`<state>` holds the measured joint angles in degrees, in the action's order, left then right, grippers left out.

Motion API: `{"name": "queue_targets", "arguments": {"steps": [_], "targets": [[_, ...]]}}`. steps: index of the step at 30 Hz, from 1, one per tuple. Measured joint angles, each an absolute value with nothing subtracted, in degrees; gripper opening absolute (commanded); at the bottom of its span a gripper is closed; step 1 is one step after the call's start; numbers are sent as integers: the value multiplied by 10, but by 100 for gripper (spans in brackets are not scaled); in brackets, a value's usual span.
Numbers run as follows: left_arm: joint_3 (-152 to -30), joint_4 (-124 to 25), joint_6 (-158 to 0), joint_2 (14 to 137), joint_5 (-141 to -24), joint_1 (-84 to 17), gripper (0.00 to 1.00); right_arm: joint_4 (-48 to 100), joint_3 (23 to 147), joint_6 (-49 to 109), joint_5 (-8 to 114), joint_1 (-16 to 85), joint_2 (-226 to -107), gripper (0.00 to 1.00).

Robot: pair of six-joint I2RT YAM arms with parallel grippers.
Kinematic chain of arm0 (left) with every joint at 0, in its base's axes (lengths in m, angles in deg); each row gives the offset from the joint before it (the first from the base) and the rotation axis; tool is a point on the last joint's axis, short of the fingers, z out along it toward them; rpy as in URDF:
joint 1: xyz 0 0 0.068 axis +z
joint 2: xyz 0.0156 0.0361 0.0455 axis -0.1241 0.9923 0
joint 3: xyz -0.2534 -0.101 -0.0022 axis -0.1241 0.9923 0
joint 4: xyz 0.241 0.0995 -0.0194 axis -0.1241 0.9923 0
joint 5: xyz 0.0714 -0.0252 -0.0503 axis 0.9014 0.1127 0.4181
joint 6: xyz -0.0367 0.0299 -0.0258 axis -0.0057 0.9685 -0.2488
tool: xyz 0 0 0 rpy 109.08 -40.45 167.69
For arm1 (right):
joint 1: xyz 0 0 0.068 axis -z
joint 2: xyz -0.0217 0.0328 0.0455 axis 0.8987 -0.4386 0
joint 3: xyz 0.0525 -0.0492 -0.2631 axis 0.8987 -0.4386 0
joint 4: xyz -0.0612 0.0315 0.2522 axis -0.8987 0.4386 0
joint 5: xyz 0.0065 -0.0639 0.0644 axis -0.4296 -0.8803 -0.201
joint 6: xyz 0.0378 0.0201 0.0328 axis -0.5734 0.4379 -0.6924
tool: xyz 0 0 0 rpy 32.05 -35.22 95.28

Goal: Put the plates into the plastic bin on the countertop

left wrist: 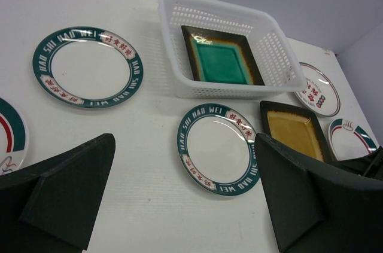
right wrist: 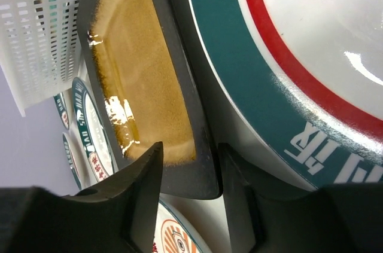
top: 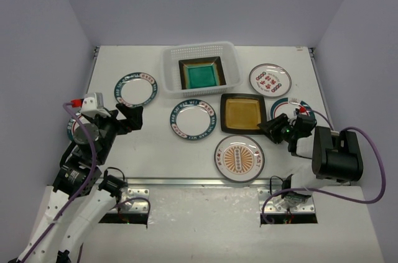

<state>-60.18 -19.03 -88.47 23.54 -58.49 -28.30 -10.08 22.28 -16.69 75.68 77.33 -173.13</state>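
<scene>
While I watch from far away, my right pincer (top: 268, 129) has one finger on each side of the right rim of the amber plate (top: 242, 112). The fingers are close together, but I cannot tell if they pinch it tight. That plate lies flat on the table (top: 155, 151), just in front of the bin (top: 171, 58) and a bit to the right. One teal plate (top: 201, 75) sits inside the bin. My left pincer (top: 129, 117) hangs wide, holding nothing, near a round plate (top: 135, 89). Another round plate (top: 193, 119) lies between the two pincers. Other plates (top: 270, 80) lie on the table near the bin.
</scene>
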Motion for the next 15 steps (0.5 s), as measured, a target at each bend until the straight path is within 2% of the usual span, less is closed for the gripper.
{"name": "queue_targets", "arguments": {"steps": [2, 5, 7, 9, 11, 15], "targets": [[-602, -190, -885, 235, -583, -285, 100, -107, 223, -172, 759, 774, -1740, 30], [-602, -190, -885, 233, -583, -286, 100, -107, 224, -177, 757, 776, -1752, 23], [-602, -190, -885, 232, -582, -286, 100, -107, 225, -181, 757, 778, -1755, 14], [-602, -190, -885, 232, -581, -286, 100, -108, 225, -184, 759, 779, -1756, 11], [-602, -190, -885, 232, -581, -288, 100, -108, 225, -185, 761, 779, -1758, 0], [-602, -190, -885, 232, -581, -289, 100, -119, 222, -192, 767, 779, -1759, 0]]}}
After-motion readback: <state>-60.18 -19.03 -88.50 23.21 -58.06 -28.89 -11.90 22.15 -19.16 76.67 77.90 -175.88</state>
